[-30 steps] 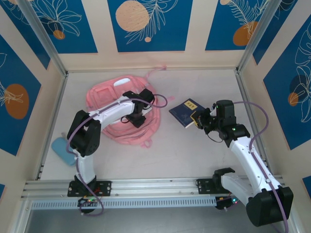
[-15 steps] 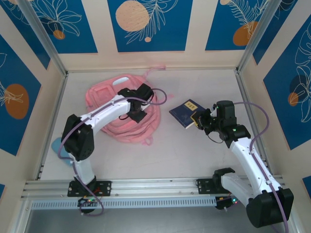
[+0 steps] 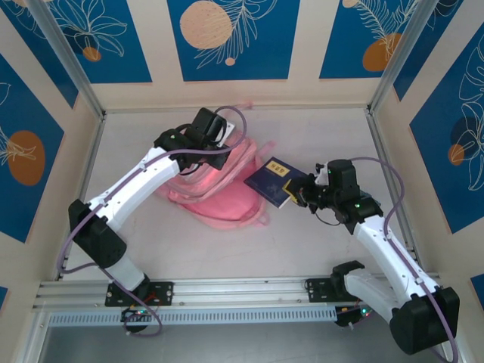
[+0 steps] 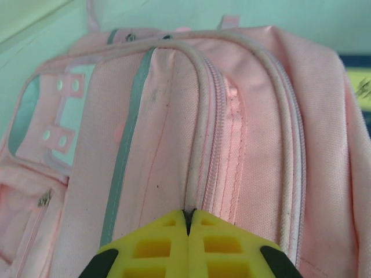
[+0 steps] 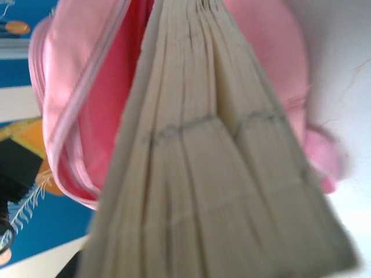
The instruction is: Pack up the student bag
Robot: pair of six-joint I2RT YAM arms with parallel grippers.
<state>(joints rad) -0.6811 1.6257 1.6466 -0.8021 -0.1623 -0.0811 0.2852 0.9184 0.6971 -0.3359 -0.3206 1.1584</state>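
The student bag (image 3: 219,193) is a large pink backpack, lying mid-table with its upper edge pulled up toward the back wall. My left gripper (image 3: 214,145) is shut on that edge. In the left wrist view its yellow fingertips (image 4: 174,231) pinch the piping beside a zip on the bag (image 4: 168,116). My right gripper (image 3: 300,190) is shut on a dark blue book (image 3: 268,181), whose left corner touches the bag's right side. The right wrist view has the book's page edges (image 5: 220,174) up close, with the bag's darker pink inside (image 5: 98,116) just beyond them on the left.
Patterned walls close the table on three sides, with metal posts (image 3: 393,76) at the back corners. An aluminium rail (image 3: 242,291) runs along the near edge by the arm bases. Bare tabletop (image 3: 302,249) lies in front of the bag and under the right arm.
My left gripper has moved toward the back wall, dragging the bag's edge up and shifting the bag rightward. My right gripper has carried the book left to the bag's side.
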